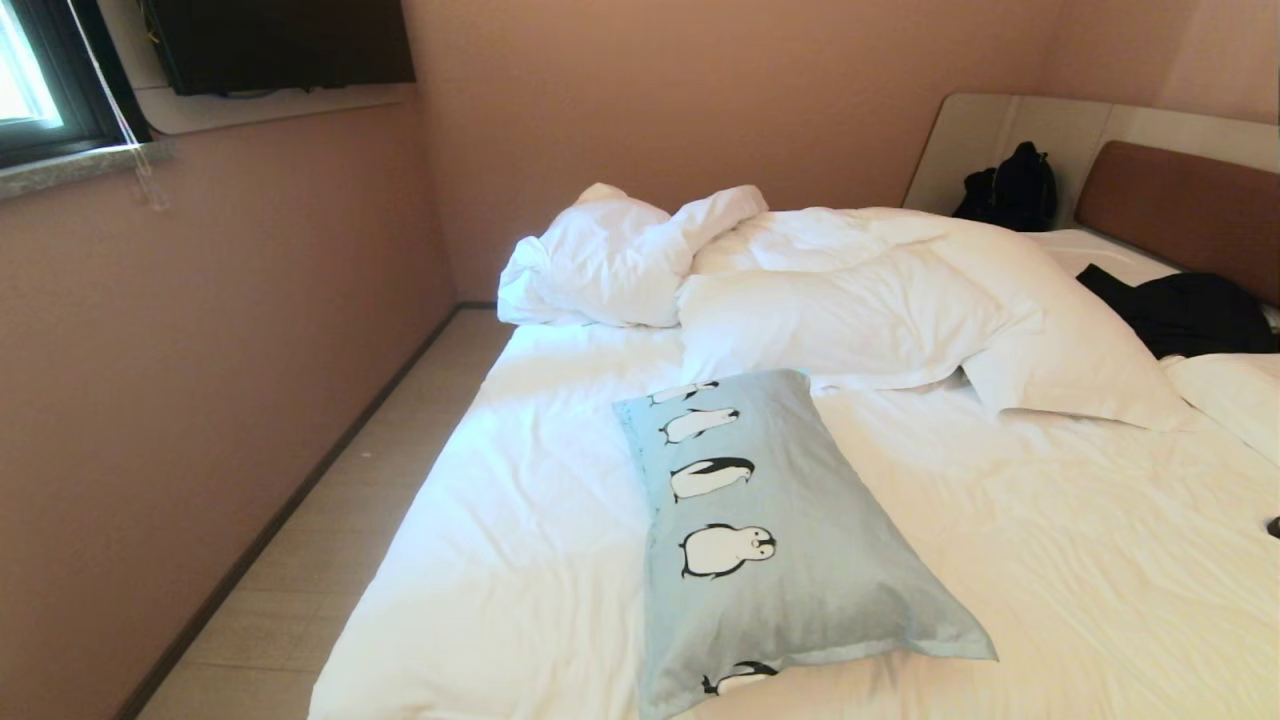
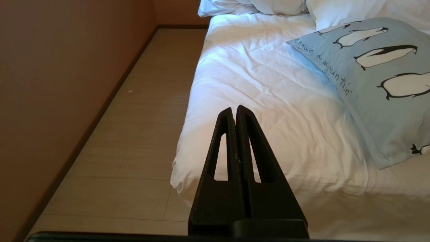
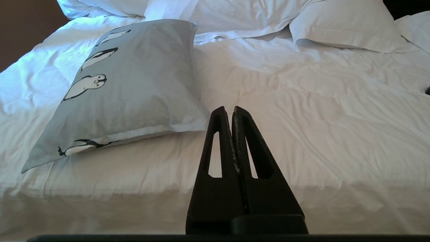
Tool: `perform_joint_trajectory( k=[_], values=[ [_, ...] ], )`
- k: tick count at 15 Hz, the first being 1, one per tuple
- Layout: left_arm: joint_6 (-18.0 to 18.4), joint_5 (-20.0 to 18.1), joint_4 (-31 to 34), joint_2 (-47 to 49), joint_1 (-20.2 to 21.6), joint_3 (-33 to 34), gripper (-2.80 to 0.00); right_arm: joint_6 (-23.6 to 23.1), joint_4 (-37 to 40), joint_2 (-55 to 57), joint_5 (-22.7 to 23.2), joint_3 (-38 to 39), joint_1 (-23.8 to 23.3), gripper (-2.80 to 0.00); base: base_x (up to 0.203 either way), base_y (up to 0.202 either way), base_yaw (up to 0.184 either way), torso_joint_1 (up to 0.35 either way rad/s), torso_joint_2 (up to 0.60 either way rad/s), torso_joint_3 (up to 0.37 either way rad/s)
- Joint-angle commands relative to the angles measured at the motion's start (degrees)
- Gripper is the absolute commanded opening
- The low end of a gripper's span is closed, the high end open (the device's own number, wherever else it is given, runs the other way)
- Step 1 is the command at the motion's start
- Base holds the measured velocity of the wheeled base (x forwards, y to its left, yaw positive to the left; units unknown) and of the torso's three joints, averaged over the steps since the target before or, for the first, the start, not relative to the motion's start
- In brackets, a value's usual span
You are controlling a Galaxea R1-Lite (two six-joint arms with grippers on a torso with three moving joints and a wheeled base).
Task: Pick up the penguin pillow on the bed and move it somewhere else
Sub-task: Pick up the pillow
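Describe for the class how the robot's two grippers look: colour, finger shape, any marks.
Both look alike. The left gripper has two matte black fingers, each a long wedge tapering to a narrow tip, with a slim triangular cut-out, rising from a black block. The right gripper has the same build, with pale scuff marks along its inner edges. No cables or lettering show.

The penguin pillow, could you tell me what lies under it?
The penguin pillow rests on the bed, on its wrinkled white sheet. Anything beneath the pillow itself is covered.
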Motion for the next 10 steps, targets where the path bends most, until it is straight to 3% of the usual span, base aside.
perform_joint_trajectory(
  k=[1, 10],
  values=[
    [-0.02, 0.02, -0.04, -0.02, 0.02, 0.09, -2.80, -0.02, -0.02, -0.02, -0.04, 0.00, 0.00, -2.80, 0.000, 0.000, 0.000, 0.000, 0.00, 0.000],
    [-0.02, 0.02, 0.04, -0.02, 0.02, 0.09, -2.80, -0.11, -0.11, -0.02, 0.05, 0.05, 0.00, -2.80, 0.000, 0.000, 0.000, 0.000, 0.00, 0.000]
  ],
)
